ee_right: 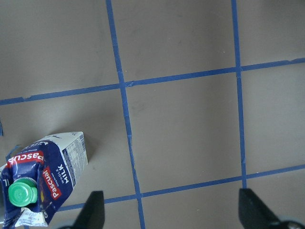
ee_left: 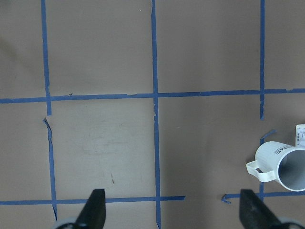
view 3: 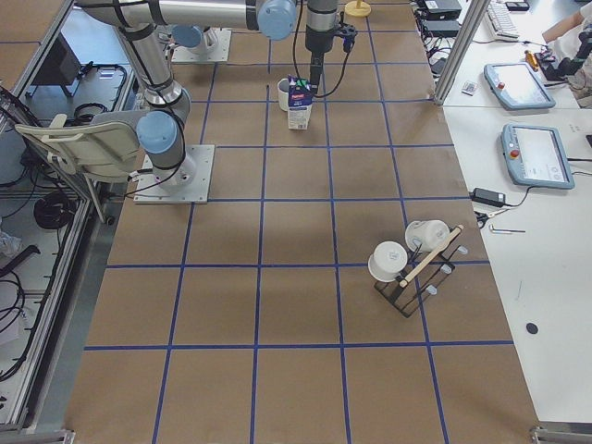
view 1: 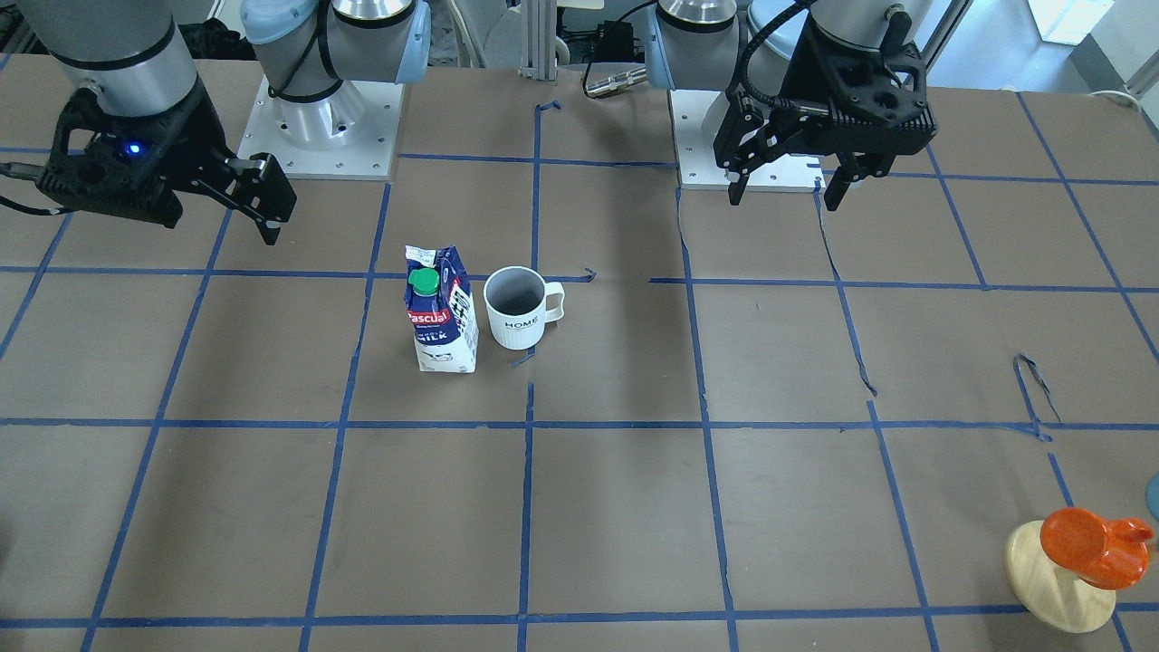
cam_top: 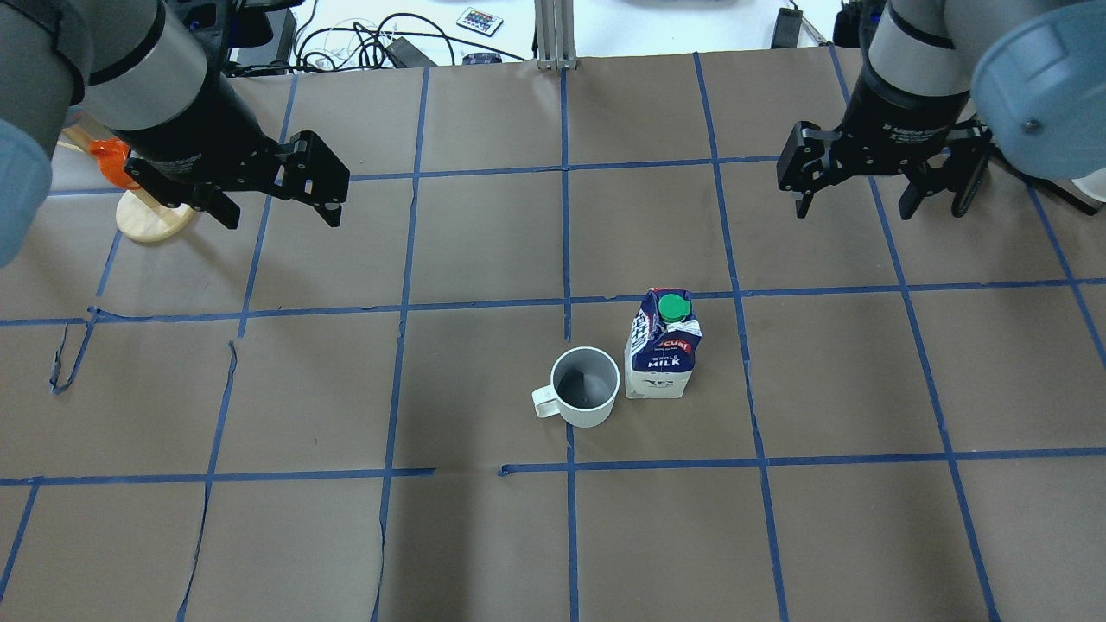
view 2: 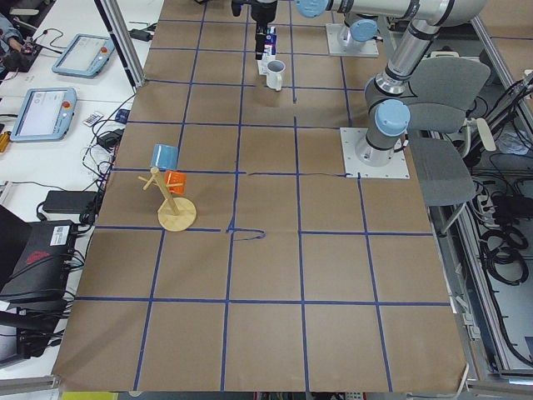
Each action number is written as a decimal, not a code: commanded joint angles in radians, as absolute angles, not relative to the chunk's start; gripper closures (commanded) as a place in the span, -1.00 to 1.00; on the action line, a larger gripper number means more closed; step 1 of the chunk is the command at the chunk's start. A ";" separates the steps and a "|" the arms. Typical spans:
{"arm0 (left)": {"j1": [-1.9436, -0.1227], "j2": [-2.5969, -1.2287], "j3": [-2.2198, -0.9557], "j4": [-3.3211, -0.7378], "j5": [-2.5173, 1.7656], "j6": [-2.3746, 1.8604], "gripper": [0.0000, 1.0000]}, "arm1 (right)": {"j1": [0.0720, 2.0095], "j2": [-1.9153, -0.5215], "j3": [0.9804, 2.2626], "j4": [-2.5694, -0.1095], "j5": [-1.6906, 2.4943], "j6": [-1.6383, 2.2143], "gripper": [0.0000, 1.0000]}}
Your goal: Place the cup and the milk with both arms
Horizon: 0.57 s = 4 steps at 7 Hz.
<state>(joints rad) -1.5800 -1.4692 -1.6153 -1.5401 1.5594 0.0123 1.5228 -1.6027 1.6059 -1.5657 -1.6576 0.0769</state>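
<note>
Left gripper and right gripper hang wide open, holding nothing. Beyond them, cup and milk stand upright, just beside each other, on the table. With so little room between them, a finger reaching for one may well topple the other.

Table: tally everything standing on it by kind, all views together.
Mug: 1
Carton: 1
Racks: 2, wooden rack, wire rack
Hung cups: 4, blue cup, orange cup, left white cup, right white cup
Total: 8
</note>
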 commanded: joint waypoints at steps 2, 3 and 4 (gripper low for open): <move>-1.575 -1.462 -1.615 -1.540 1.566 0.020 -1.00 | 1.528 -1.618 1.608 -1.546 -1.631 0.075 -1.00; -1.575 -1.462 -1.615 -1.540 1.565 0.035 -1.00 | 1.528 -1.621 1.608 -1.531 -1.567 0.075 -1.00; -1.575 -1.462 -1.617 -1.540 1.565 0.038 -1.00 | 1.528 -1.623 1.608 -1.531 -1.490 0.077 -1.00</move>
